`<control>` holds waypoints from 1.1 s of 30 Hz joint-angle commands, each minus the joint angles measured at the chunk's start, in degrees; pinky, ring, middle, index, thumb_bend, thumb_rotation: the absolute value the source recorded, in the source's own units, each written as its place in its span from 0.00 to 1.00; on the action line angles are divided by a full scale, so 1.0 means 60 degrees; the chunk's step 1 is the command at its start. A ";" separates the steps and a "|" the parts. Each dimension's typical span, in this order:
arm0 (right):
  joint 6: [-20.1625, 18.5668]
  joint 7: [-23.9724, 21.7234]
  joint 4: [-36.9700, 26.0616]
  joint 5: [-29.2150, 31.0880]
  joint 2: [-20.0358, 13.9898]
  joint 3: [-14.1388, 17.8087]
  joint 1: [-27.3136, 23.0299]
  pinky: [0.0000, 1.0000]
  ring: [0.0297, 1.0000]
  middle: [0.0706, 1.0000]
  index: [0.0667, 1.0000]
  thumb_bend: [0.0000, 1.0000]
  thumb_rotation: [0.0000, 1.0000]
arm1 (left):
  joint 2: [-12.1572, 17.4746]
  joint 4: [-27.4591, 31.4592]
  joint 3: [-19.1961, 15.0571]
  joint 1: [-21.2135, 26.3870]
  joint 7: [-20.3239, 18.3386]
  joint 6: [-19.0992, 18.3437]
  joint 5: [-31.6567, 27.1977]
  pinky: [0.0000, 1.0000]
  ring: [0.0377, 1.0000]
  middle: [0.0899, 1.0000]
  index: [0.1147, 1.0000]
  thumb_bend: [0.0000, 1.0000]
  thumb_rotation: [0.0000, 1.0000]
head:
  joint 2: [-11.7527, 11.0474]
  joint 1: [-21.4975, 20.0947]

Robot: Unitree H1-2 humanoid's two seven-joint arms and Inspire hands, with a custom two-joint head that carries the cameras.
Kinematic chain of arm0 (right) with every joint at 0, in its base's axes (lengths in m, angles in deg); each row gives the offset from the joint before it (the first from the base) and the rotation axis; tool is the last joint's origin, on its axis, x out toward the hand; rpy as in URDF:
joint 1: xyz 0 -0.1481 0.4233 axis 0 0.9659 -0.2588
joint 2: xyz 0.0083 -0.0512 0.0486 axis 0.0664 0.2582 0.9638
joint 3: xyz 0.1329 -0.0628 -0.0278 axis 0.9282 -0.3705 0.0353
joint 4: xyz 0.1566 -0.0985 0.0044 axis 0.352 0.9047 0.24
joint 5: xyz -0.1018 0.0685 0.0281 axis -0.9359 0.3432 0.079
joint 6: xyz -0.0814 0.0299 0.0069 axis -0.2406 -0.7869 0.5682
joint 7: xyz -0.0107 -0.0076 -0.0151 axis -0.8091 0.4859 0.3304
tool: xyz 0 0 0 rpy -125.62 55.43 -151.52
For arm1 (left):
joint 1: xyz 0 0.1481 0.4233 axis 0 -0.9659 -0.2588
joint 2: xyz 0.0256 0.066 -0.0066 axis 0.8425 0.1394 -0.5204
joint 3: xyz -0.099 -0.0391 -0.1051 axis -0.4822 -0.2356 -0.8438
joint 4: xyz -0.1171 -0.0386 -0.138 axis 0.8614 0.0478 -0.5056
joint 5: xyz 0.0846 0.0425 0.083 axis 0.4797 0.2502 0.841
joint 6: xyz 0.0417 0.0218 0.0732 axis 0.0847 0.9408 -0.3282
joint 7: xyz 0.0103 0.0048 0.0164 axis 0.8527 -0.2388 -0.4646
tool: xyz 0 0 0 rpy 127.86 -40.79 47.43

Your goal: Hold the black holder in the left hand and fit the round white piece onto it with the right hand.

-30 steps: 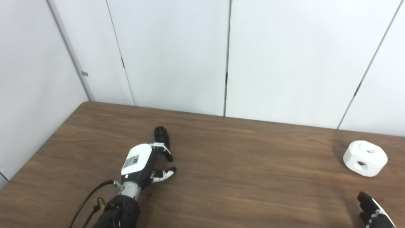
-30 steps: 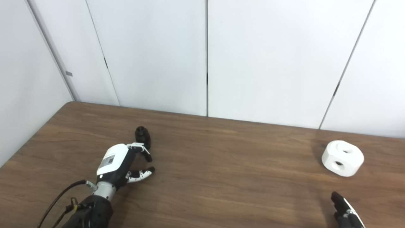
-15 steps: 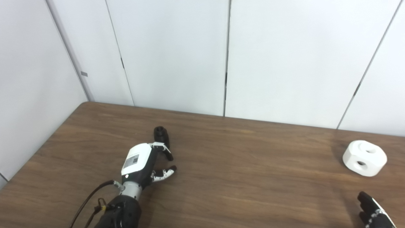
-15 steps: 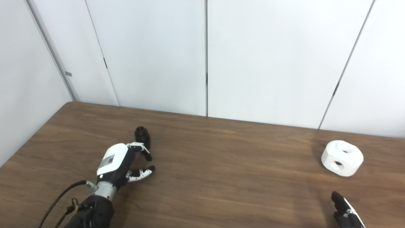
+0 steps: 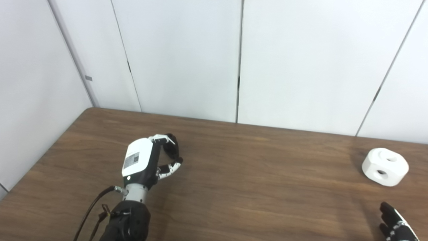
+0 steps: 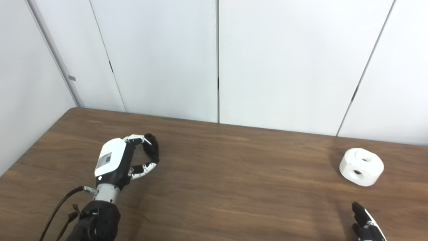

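holder (image 5: 172,149) left on table (image 5: 254,174) | white piece (image 5: 385,166) far right

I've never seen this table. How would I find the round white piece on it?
Look at the brown wooden table and follow it to its far right side, near the white wall panels. The round white piece sits there alone, a chunky block with round holes in its top and side. It is the only white thing lying on the table; the black holder is far off at the left robot hand.
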 commanded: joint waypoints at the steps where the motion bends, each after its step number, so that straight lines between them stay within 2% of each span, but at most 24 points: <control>1: 0.0051 -0.0047 -0.0142 0.0064 -0.0152 0.0079 -0.0111 1.00 0.99 0.94 0.89 0.58 0.79 | 0.0108 0.0360 -0.0150 0.0366 0.0314 0.0153 0.0182 0.64 0.73 0.69 0.42 0.51 0.06 | 0.0005 0.0009; 5: 0.0030 -0.0045 -0.0143 0.0065 -0.0169 0.0074 -0.0101 1.00 0.99 0.94 0.88 0.58 0.78 | 0.0124 0.0489 -0.0207 0.0420 0.0131 -0.0111 0.0298 0.65 0.74 0.70 0.43 0.51 0.07 | 0.0013 0.0014; 10: -0.0026 -0.0054 -0.0153 0.0110 -0.0172 0.0072 -0.0096 1.00 0.99 0.94 0.89 0.58 0.78 | 0.0274 0.0567 -0.0117 0.0530 -0.0511 -0.0831 0.0854 0.70 0.78 0.75 0.43 0.51 0.09 | 0.0012 -0.0004; 11: -0.0015 -0.0061 -0.0148 0.0103 -0.0182 0.0069 -0.0096 1.00 0.99 0.94 0.89 0.58 0.78 | 0.0318 0.0588 -0.0045 0.0578 -0.0790 -0.1133 0.1148 0.74 0.81 0.79 0.57 0.62 0.26 | 0.0012 -0.0004; 12: -0.0004 -0.0067 -0.0144 0.0095 -0.0190 0.0067 -0.0096 1.00 1.00 0.94 0.89 0.58 0.79 | 0.0349 0.0609 0.0009 0.0612 -0.1002 -0.1356 0.1365 0.80 0.85 0.83 0.67 0.68 0.39 | 0.0012 -0.0004; 14: 0.0042 -0.0093 -0.0128 0.0117 -0.0201 0.0064 -0.0103 1.00 1.00 0.94 0.89 0.57 0.79 | 0.0466 0.0653 0.0205 0.0720 -0.1747 -0.2008 0.2001 0.92 0.93 0.91 0.81 0.75 0.57 | 0.0012 -0.0004; 16: 0.0013 -0.0071 -0.0142 0.0133 -0.0179 0.0064 -0.0109 1.00 0.99 0.94 0.88 0.57 0.78 | 0.0422 0.0601 0.0213 0.0826 -0.2279 -0.2351 0.2493 0.98 0.98 0.97 0.90 0.81 0.65 | -0.0009 0.0001; 19: 0.0044 -0.0059 -0.0130 0.0057 -0.0189 0.0044 -0.0110 1.00 0.99 0.94 0.88 0.58 0.78 | 0.0135 0.0349 -0.0041 0.0984 -0.2609 -0.2410 0.2979 1.00 1.00 1.00 0.94 0.85 0.63 | -0.0008 -0.0011; 23: 0.0016 -0.0075 -0.0133 0.0105 -0.0188 0.0046 -0.0099 1.00 0.99 0.94 0.88 0.57 0.79 | -0.0132 -0.0019 -0.0320 0.1200 -0.2907 -0.2410 0.3437 1.00 1.00 1.00 0.95 0.85 0.62 | 0.0005 -0.0031; 33: 0.0039 -0.0058 -0.0166 0.0016 -0.0173 0.0011 -0.0089 1.00 0.99 0.93 0.88 0.59 0.78 | -0.0435 -0.1133 -0.0765 0.1735 -0.2746 -0.2411 0.3760 1.00 1.00 1.00 0.94 0.87 0.64 | 0.0029 -0.0058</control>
